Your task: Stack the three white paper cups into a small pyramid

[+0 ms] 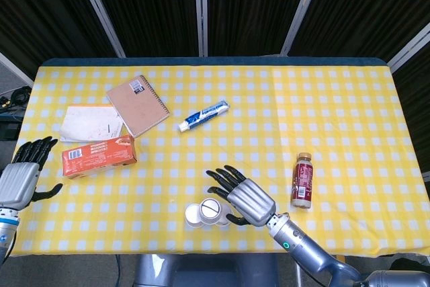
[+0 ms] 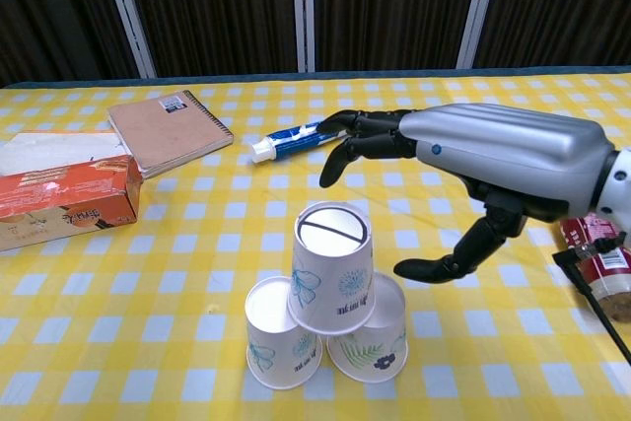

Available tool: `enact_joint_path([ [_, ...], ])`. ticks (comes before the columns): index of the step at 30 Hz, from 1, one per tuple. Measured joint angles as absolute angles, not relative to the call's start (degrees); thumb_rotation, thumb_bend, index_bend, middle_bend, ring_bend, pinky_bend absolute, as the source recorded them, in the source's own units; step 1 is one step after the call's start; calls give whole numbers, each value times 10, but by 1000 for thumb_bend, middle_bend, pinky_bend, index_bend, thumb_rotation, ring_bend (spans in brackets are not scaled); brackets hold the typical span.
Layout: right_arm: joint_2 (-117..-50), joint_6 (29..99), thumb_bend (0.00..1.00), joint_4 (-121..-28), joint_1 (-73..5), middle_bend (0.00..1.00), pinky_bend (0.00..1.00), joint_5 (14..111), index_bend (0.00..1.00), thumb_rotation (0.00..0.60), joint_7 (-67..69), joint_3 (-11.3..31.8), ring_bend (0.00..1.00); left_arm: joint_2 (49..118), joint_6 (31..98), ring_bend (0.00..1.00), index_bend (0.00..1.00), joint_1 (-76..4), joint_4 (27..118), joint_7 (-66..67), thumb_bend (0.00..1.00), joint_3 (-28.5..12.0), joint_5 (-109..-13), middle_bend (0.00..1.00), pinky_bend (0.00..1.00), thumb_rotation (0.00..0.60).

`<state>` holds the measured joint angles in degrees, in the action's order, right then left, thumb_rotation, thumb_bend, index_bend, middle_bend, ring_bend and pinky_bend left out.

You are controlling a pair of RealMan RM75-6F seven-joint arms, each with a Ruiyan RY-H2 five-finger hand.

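Observation:
Three white paper cups stand upside down near the table's front edge. A cup with a blue flower (image 2: 330,268) sits upright on top of the other two, a left cup (image 2: 276,332) and a right cup (image 2: 371,338) with a leaf print. From above the stack shows as cups (image 1: 205,213). My right hand (image 2: 473,160) hovers just right of the top cup, fingers spread and holding nothing; it also shows as the right hand (image 1: 243,196). At the far left edge my left hand (image 1: 21,176) rests, fingers apart and holding nothing.
An orange box (image 1: 99,155), a white pad (image 1: 91,122) and a brown notebook (image 1: 138,105) lie at the left. A toothpaste tube (image 1: 203,115) lies mid-table. A bottle (image 1: 304,180) lies right of my right hand. A yellow checked cloth (image 1: 336,112) covers the table.

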<state>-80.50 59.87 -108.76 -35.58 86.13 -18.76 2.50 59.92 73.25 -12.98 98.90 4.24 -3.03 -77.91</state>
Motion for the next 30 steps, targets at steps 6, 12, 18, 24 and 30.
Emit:
enact_joint_path([
  [6,-792,608,166,-1091,-351,0,0,857,234,600,-199,28,0,599,733,0,0,-130,988,40,250,-31,-778,0,0,600],
  [12,-766,645,165,-1076,-330,0,0,855,193,600,-197,31,0,598,735,0,0,-128,983,35,200,-31,-782,0,0,600],
  [18,-731,730,164,-1021,-281,0,0,869,141,600,-143,30,0,601,737,0,0,-128,976,34,170,-27,-791,0,0,600],
  [24,-717,813,157,-936,-223,0,0,889,81,600,-64,21,0,615,748,0,0,-125,962,35,145,-26,-803,0,0,600],
  [30,-718,872,143,-863,-168,0,0,898,7,600,-7,8,0,634,763,0,0,-120,933,34,126,-20,-821,0,0,600],
])
